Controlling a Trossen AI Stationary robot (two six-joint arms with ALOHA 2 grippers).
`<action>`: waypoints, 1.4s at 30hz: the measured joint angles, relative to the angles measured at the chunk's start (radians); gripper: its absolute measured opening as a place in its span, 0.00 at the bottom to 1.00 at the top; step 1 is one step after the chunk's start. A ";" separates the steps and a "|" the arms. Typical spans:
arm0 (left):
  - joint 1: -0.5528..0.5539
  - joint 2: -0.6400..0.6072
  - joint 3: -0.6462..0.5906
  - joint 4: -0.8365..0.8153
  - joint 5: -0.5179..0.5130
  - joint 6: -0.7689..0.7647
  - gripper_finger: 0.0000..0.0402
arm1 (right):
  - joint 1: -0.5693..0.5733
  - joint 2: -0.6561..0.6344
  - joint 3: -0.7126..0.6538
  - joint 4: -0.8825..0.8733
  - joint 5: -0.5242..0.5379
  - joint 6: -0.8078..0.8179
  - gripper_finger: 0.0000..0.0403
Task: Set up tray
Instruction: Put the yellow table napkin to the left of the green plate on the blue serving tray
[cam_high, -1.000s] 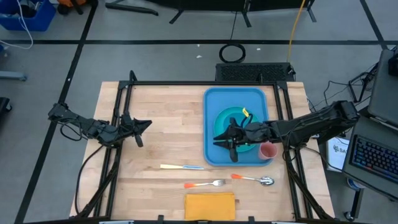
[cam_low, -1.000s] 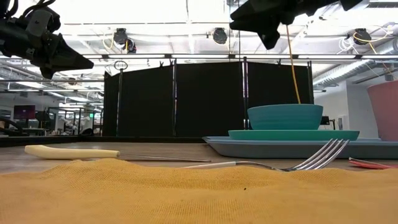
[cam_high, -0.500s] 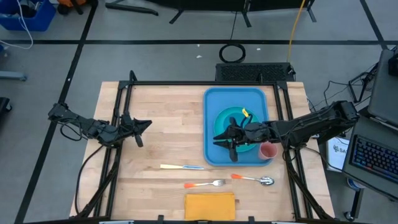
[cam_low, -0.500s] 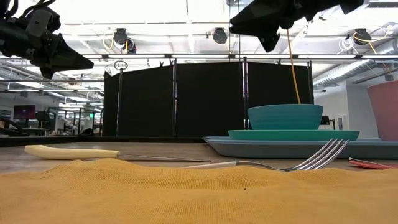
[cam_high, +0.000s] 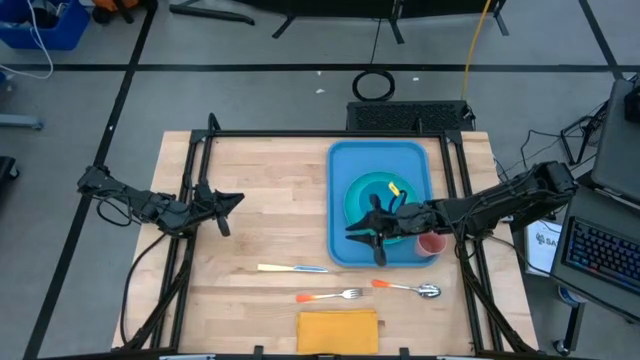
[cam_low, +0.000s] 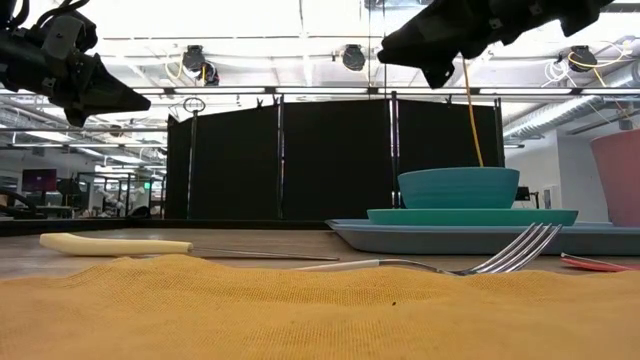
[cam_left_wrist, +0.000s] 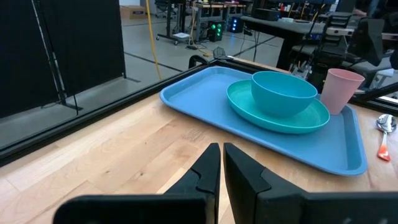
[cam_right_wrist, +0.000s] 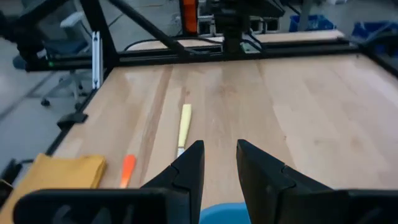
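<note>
Hovering over the tray (cam_high: 350, 165), right gripper (cam_high: 362, 232) (fingers parted) holds nothing.

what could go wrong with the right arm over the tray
The right tool hovers high over the tray, close to the bowl and pink cup; swinging out, it might tip the cup. Reaching for the spoon, it could catch the tray's rim.

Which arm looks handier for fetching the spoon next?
Probably the right. Its gripper hangs over the tray, and the spoon lies just off the tray's near edge. The left gripper waits far across the table.
</note>
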 joint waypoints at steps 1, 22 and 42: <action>0.000 0.000 0.000 0.000 0.000 0.000 0.06 | 0.001 0.000 0.000 0.000 0.000 -0.020 0.21; 0.000 0.000 0.000 -0.001 0.000 0.000 0.06 | 0.091 0.064 0.047 -0.024 0.079 -0.211 0.21; 0.000 0.000 0.000 -0.002 0.025 0.000 0.06 | 0.308 0.202 0.359 -0.644 0.251 0.317 0.21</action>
